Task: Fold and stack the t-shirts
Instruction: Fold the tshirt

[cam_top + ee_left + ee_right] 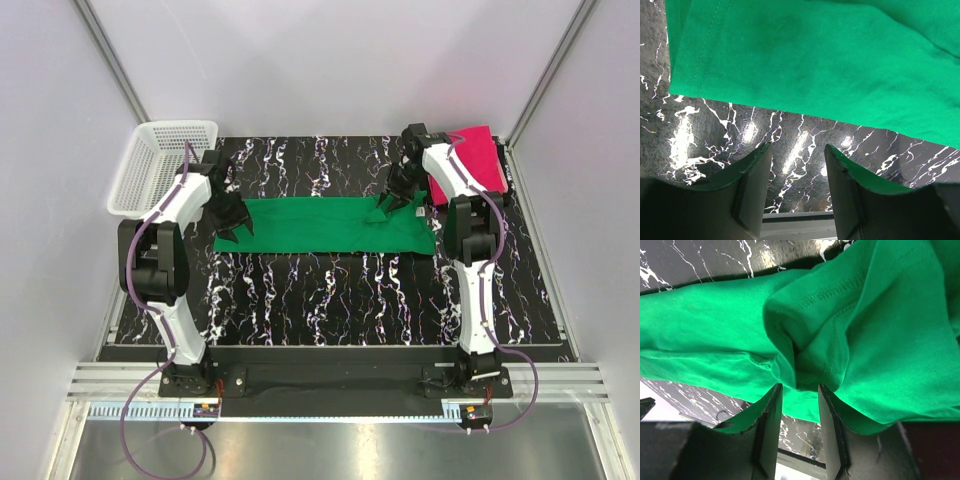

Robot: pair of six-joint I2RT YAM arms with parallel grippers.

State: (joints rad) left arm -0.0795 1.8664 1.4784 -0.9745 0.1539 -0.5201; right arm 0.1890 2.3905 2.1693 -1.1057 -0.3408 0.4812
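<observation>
Your green t-shirt (320, 225) lies as a long, soft band with stitched hems across the black, white-veined surface (330, 290); the pink t-shirt (475, 155) sits at the far right corner. Your right hand (799, 387) hangs partly open over a raised fold near the band's right end, while your left hand (797, 147) hangs partly open and empty at its left edge.
</observation>
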